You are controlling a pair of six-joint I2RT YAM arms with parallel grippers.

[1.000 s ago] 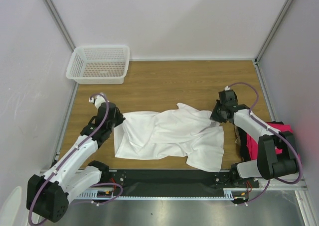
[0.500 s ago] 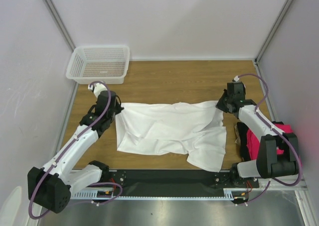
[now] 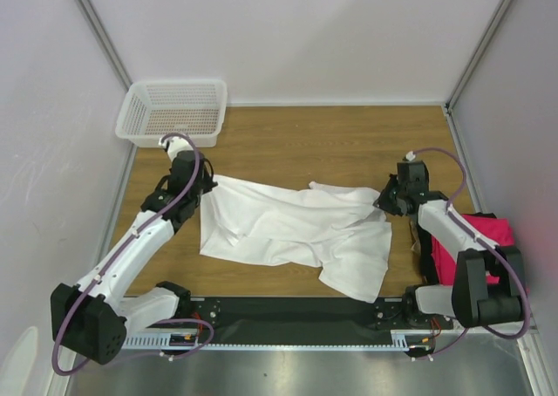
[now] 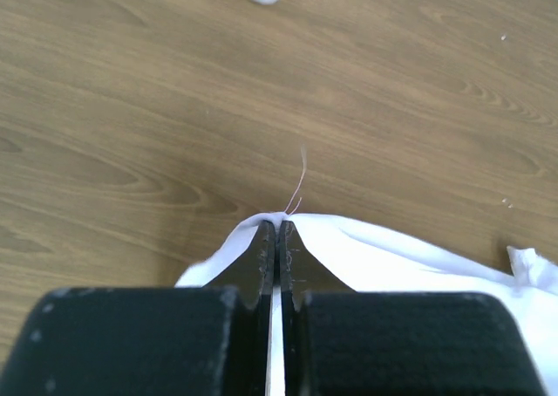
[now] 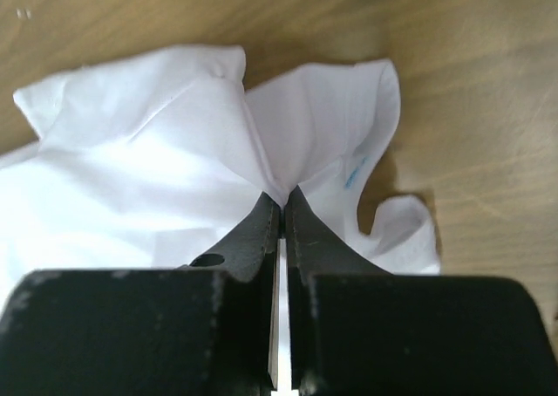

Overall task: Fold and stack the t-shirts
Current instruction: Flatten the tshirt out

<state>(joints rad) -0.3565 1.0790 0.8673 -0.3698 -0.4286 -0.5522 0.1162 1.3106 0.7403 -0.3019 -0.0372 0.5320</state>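
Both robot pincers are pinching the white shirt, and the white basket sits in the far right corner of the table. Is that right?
Not quite. The white basket sits in the far left corner of the table, as the top external view shows. The rest holds: the left pincer and the right pincer are each shut on the white shirt.

No legible text or labels anywhere.
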